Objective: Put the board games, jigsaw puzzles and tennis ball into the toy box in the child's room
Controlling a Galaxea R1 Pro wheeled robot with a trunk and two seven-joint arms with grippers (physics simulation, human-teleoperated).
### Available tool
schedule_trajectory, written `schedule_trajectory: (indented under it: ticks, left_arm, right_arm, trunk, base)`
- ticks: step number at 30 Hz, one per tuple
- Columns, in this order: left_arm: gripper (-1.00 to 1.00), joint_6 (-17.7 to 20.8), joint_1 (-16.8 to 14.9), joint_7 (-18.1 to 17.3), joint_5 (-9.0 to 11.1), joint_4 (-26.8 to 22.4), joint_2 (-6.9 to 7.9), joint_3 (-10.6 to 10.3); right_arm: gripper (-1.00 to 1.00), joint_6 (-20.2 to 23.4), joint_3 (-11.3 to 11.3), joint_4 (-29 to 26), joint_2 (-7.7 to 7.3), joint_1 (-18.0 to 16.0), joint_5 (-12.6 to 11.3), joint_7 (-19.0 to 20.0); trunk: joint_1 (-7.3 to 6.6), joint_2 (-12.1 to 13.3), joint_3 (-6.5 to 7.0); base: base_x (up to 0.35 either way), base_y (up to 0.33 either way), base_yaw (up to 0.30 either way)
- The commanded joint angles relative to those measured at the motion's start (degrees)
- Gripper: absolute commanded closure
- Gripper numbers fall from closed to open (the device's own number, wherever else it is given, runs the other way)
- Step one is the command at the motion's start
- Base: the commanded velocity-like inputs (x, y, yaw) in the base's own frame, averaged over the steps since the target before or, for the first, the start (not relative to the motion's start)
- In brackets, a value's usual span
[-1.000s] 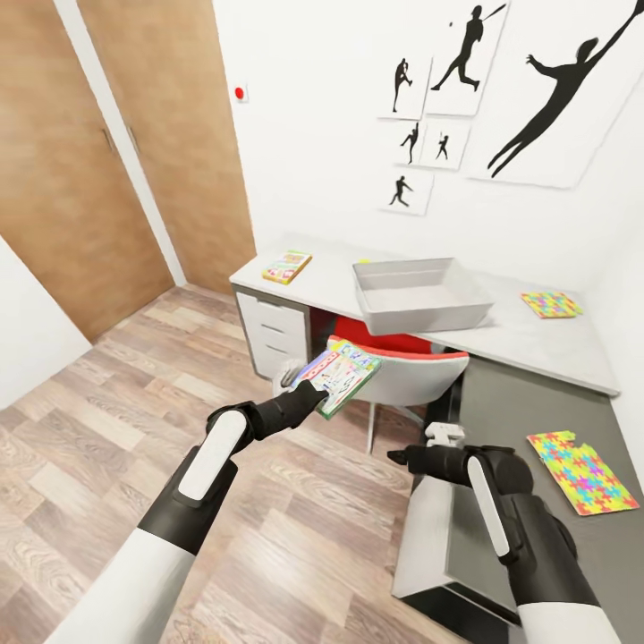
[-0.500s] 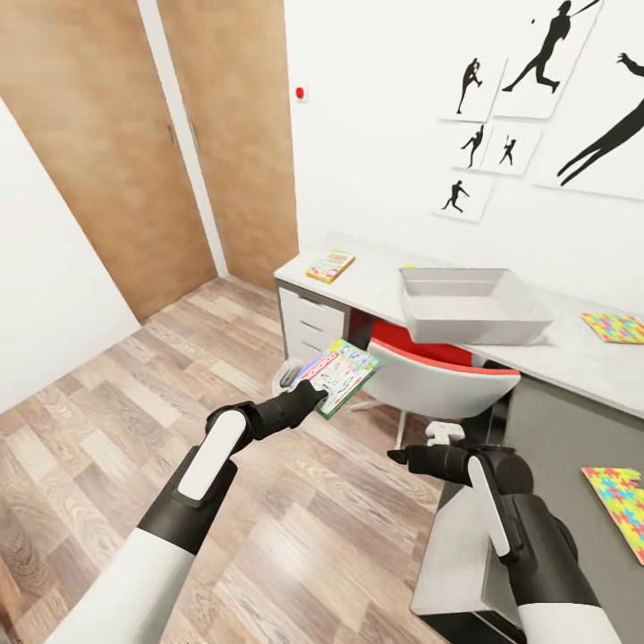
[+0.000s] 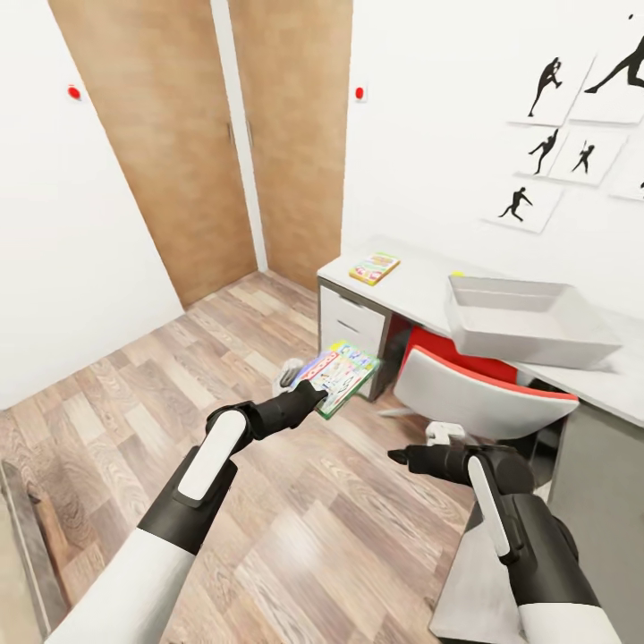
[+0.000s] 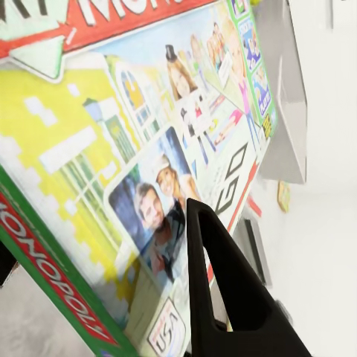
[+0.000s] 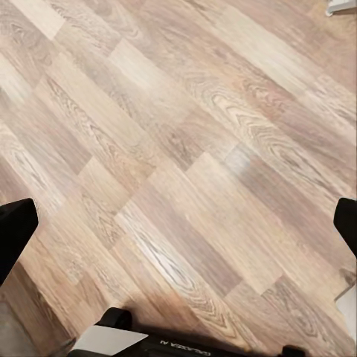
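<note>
Head view first: the left gripper (image 3: 315, 394) holds a board game (image 3: 342, 375), a flat green-edged box with a bright printed lid, out in front of the robot over the wood floor (image 3: 179, 402). The box lies roughly level, its long axis running away from the arm toward the bench (image 3: 413, 279). The toy box (image 3: 528, 320) stands on the bench near its front edge, ahead and to the right of the held game, well apart from it and higher. A second board game (image 3: 374, 267) lies near the bench's left end, and a small yellow-green spot just behind the toy box's far left corner may be the tennis ball (image 3: 457, 274). A red chair (image 3: 483, 394) with a grey back sits between the robot and the bench. The right gripper (image 3: 399, 457) hangs lower and nearer the chair, carrying nothing.

Left wrist view: the jaws are clamped on the game's near end. One dark finger (image 4: 223, 290) lies across the printed lid, and the green edge reads "MONOPOLY". Past the box's far edge the grey toy box (image 4: 291, 111) shows, so the box already points roughly that way.

Right wrist view: the right arm's two fingertips (image 5: 15, 227) stand wide apart at the picture's sides, with bare floor planks between them.

Judging from this, the coming move is a further turn to the left, away from the toy box, with the game held still in front of the robot; the left arm has it, though the right arm is on the toy box's side.
</note>
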Motion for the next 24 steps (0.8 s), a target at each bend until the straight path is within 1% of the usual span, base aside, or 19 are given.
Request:
schedule_trajectory:
  ticks: [1,19,24]
  left_arm:
    - [1.0,0.03,-0.06,0.57,0.74,-0.05,-0.02,-0.03]
    - [1.0,0.03,-0.06,0.82,0.74,-0.05,-0.02,-0.19]
    - [1.0,0.03,-0.06,0.83,0.74,-0.05,-0.02,-0.2]
  right_arm:
    - [-1.0,0.31,-0.05,-0.06,-0.02,-0.03,-0.43,-0.15]
    - [-1.0,0.31,-0.09,-0.47,-0.02,-0.03,-0.48,-0.15]
    - [-1.0,0.31,-0.05,-0.49,-0.02,0.0,-0.52,-0.15]
  trunk:
    - [0.03,-0.11,-0.1]
    - [0.03,-0.11,-0.1]
    - [0.03,-0.11,-0.1]
  base:
    - [0.0,0.0,0.299]
    - [0.0,0.0,0.299]
    - [0.0,0.0,0.239]
